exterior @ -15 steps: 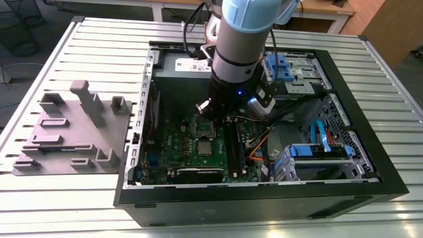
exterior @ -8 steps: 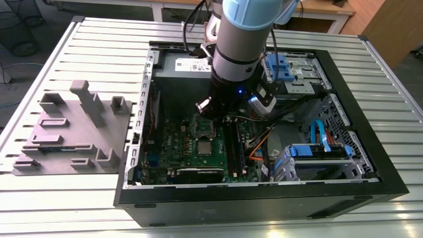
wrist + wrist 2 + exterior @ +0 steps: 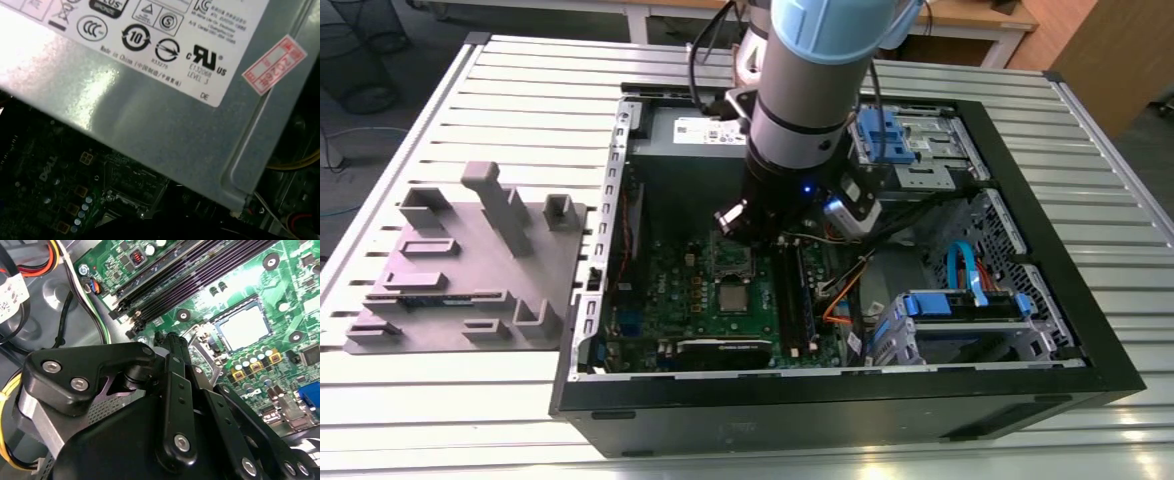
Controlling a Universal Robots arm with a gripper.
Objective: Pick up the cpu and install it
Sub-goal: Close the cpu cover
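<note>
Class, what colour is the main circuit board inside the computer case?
Green; the circuit board shows best in the second wrist view.

— On the table (image 3: 520, 80)?
— In the middle, the computer case (image 3: 854, 410). Just beside it, on the exterior view's left, the fixture block (image 3: 467, 270).
— Inside the case?
— On its floor, toward the exterior view's left, the motherboard (image 3: 680, 310). Behind that, against the far wall, the power supply (image 3: 687, 150). In the far corner on the exterior view's right, the drive bays (image 3: 914, 145); in the near corner on that side, the drive cage (image 3: 967, 320).
— And on the board?
— Near its middle, the cpu (image 3: 245, 327). Beside it, on the exterior view's right, the memory slots (image 3: 200, 270). Down from above, over the board between power supply and cpu, the arm (image 3: 807, 110).
</note>
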